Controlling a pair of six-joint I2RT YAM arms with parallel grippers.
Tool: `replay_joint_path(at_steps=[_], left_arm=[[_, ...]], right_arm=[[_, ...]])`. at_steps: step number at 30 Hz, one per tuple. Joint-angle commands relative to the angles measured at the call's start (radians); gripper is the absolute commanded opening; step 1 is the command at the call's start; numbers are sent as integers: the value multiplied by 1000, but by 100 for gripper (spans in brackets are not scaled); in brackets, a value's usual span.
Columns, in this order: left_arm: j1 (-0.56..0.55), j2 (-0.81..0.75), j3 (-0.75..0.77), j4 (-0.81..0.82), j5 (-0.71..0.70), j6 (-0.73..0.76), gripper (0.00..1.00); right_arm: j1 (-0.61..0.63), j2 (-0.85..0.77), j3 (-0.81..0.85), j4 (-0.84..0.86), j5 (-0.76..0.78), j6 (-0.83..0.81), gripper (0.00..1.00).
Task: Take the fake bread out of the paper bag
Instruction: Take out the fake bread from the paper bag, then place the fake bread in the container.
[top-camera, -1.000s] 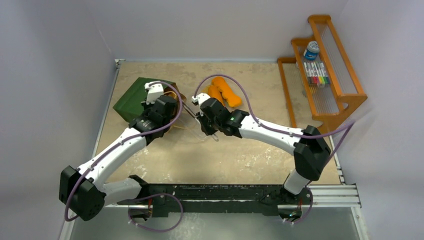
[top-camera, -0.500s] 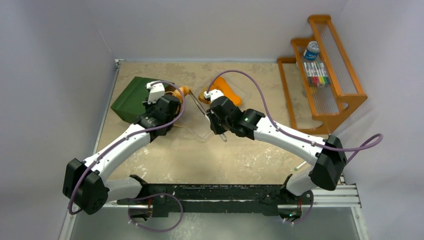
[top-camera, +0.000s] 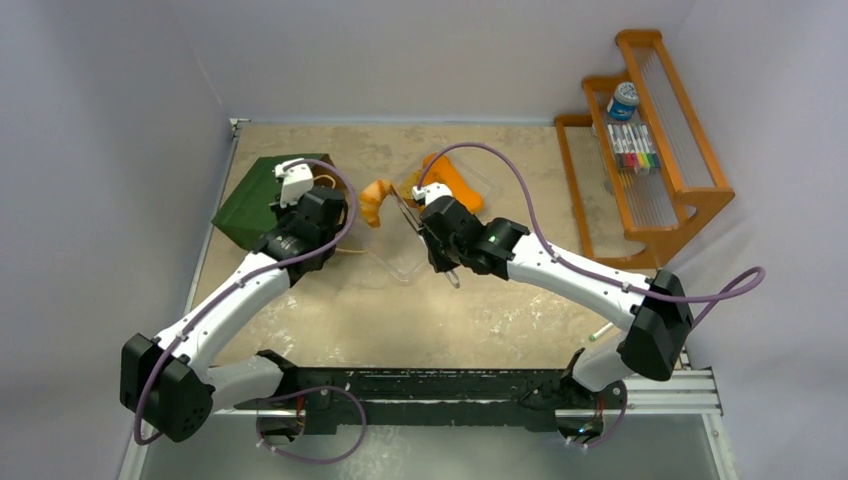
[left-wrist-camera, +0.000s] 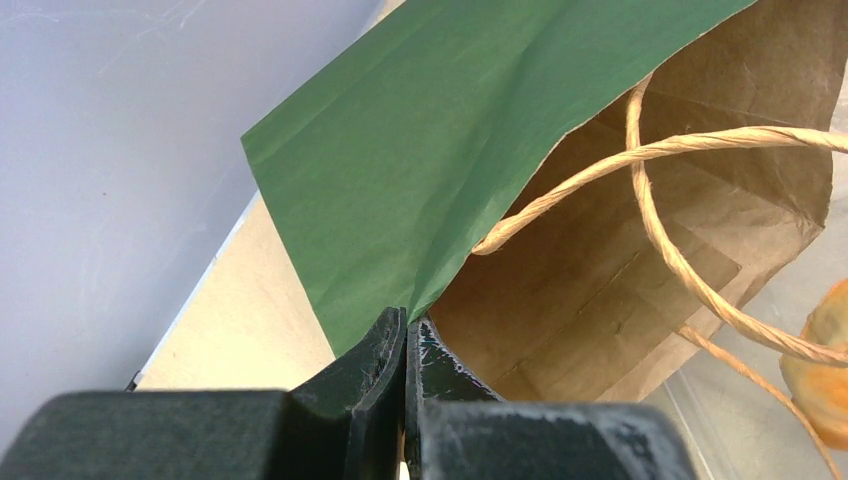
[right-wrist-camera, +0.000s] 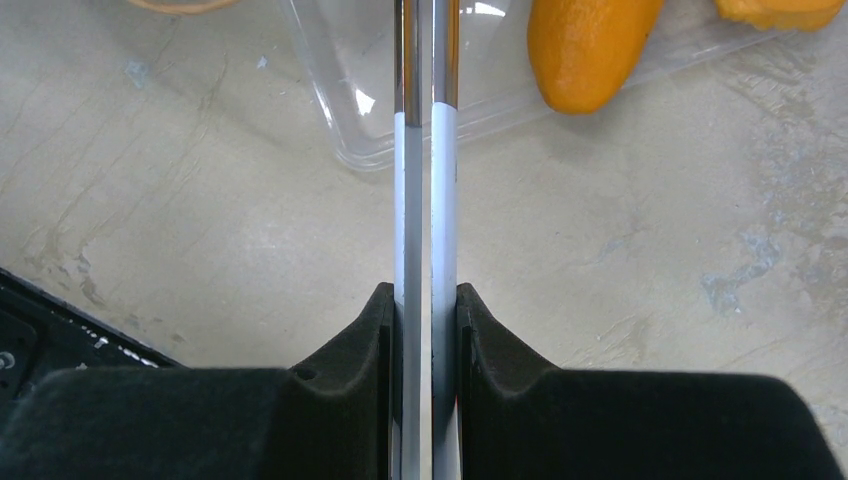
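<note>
There is one green paper bag (top-camera: 250, 190), one clear tray (right-wrist-camera: 345, 120) and one pair of tongs (right-wrist-camera: 425, 150). The bread in view comes to one croissant (top-camera: 377, 203) and two orange loaves (right-wrist-camera: 590, 40). There are two robot arms (top-camera: 235, 295) and one wooden rack (top-camera: 690, 190) with one tub (top-camera: 623, 100); the pens (top-camera: 633, 148) are too small to count.

No legible text, seemingly.

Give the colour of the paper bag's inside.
Brown; paper bag interior, clearest from left wrist view.

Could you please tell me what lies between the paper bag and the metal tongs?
A curved orange croissant lies between the open mouth of the paper bag and the tongs, as the top external view shows.
</note>
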Motion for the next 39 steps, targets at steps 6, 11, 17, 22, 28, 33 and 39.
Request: replay_joint_path(at_steps=[6, 11, 17, 22, 28, 33, 39], left_arm=[[25, -81, 11, -19, -52, 1, 0], [28, -113, 12, -23, -45, 5, 0], [27, -143, 13, -30, -27, 13, 0], [28, -161, 5, -27, -4, 18, 0], [27, -168, -2, -21, 18, 23, 0], [28, -161, -4, -18, 32, 30, 0], [27, -165, -4, -17, 35, 41, 0]], right_arm=[[-4, 36, 38, 42, 43, 26, 0], [-7, 100, 42, 70, 27, 14, 0], [-10, 159, 27, 110, 9, 9, 0], [-15, 179, 7, 126, -2, 21, 9], [-21, 178, -21, 132, -26, 41, 34], [-23, 173, -48, 141, -43, 56, 38], [-24, 139, -68, 139, -57, 71, 35]])
